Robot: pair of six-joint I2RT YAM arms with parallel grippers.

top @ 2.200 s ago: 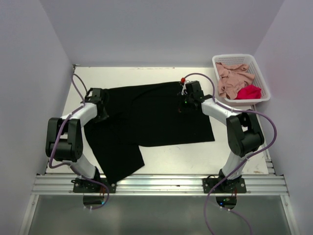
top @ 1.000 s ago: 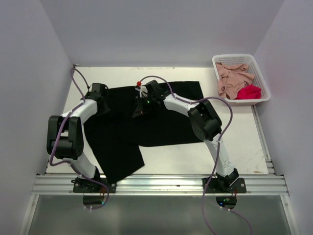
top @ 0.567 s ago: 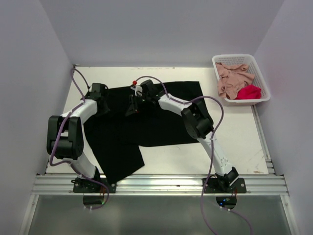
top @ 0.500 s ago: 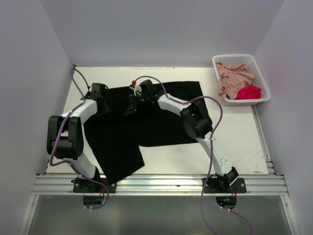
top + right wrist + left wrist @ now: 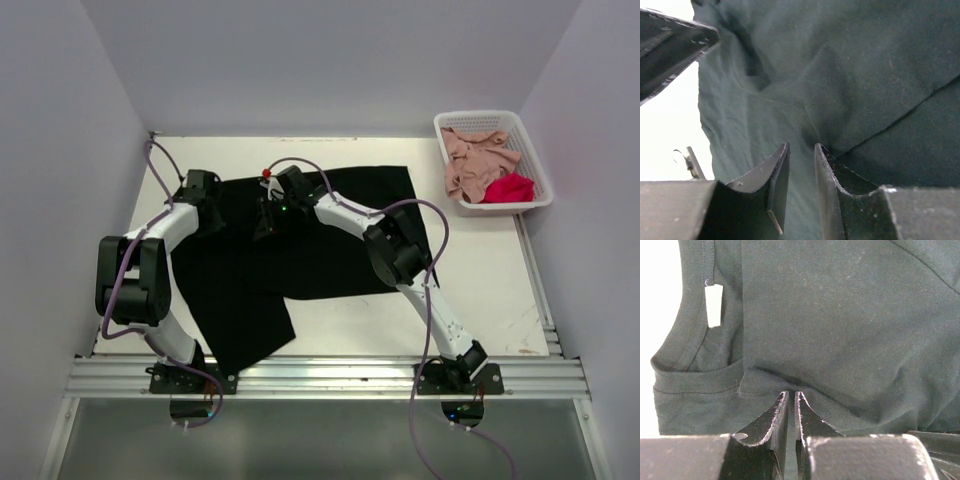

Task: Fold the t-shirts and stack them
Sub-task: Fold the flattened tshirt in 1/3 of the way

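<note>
The large black t-shirt (image 5: 330, 250) lies spread on the table, partly folded, with one flap hanging toward the near edge. My left gripper (image 5: 212, 212) sits at its left edge near the collar. In the left wrist view that gripper (image 5: 791, 394) is shut on a raised fold of the black t-shirt (image 5: 840, 315), with a white neck tag (image 5: 713, 305) to the left. My right gripper (image 5: 264, 224) reaches across the shirt, close to the left one. In its own view the right gripper (image 5: 801, 146) stands open just above the black cloth (image 5: 865, 60), holding nothing.
A white lattice basket (image 5: 480, 117) stands at the back right, holding a dusty pink t-shirt (image 5: 475, 160) and a bright red t-shirt (image 5: 508, 187). Bare white table (image 5: 480, 290) lies to the right of the shirt. The enclosure walls close in on both sides.
My right gripper moved leftward over the shirt, then opened. The left gripper has stayed put, shut on the shirt.
</note>
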